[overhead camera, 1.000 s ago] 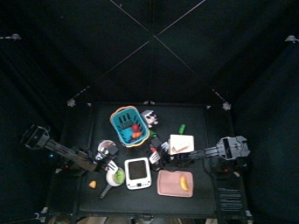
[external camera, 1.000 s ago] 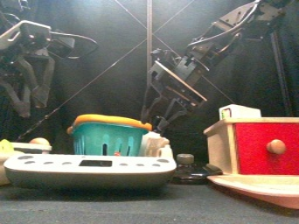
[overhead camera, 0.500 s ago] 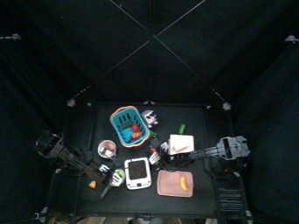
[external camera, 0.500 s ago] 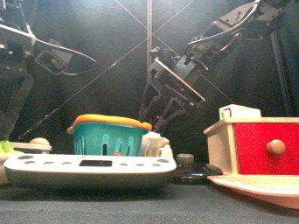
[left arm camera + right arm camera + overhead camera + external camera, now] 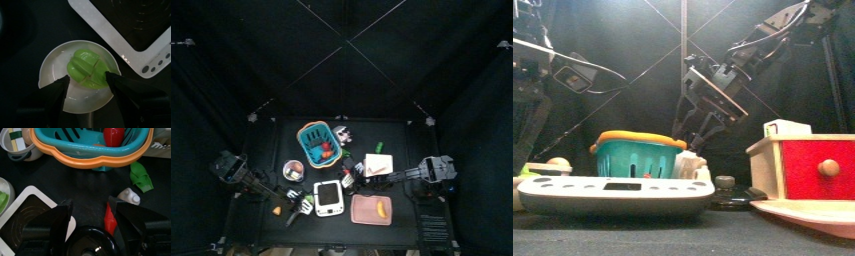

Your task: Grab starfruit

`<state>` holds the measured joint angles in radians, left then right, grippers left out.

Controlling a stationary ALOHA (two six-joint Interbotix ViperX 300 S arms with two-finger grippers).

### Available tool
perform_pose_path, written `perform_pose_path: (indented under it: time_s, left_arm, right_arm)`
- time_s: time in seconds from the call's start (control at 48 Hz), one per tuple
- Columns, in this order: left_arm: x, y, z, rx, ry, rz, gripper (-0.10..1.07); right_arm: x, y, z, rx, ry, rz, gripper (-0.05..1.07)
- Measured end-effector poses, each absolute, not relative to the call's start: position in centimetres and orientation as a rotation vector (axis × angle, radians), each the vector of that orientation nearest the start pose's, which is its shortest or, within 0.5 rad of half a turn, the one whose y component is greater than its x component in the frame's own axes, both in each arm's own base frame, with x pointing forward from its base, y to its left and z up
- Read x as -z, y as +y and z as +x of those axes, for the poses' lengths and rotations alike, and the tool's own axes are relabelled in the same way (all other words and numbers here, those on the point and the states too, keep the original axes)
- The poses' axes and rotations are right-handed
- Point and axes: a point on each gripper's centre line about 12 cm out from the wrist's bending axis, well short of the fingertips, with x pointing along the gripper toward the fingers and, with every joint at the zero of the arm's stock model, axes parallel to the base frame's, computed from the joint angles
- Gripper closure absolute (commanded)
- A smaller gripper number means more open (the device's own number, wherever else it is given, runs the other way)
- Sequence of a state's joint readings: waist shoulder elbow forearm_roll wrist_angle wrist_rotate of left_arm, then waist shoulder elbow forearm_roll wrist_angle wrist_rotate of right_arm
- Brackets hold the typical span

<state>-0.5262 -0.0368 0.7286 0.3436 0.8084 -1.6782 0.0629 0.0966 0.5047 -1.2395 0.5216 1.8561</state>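
Observation:
The starfruit is a green ribbed fruit lying in a white bowl. In the top view the starfruit sits at the table's front left, beside the cooker. My left gripper is right over the bowl and open, with one jaw on each side of the fruit; whether the jaws touch it I cannot tell. My right gripper hangs open over the table's middle, holding nothing, and shows in the front view above the basket.
A white induction cooker lies next to the bowl. A teal basket with an orange rim stands behind it, a red-and-white drawer box at the right, a pink board at the front right, and a small orange piece at the front left.
The left arm has swung forward and down from the table's left side to stand over the bowl. The right arm has not moved.

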Motion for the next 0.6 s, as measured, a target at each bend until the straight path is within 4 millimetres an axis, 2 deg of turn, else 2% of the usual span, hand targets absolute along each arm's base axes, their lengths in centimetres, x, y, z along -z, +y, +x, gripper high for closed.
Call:
perform_pose_path:
  time_s: [0.604]
  left_arm:
    - [-10.9, -11.1, 27.7, -0.773, 1.188, -0.668, 0.06]
  right_arm:
    - [-17.6, -3.0, 41.2, 0.637, 0.593, 0.406, 0.11]
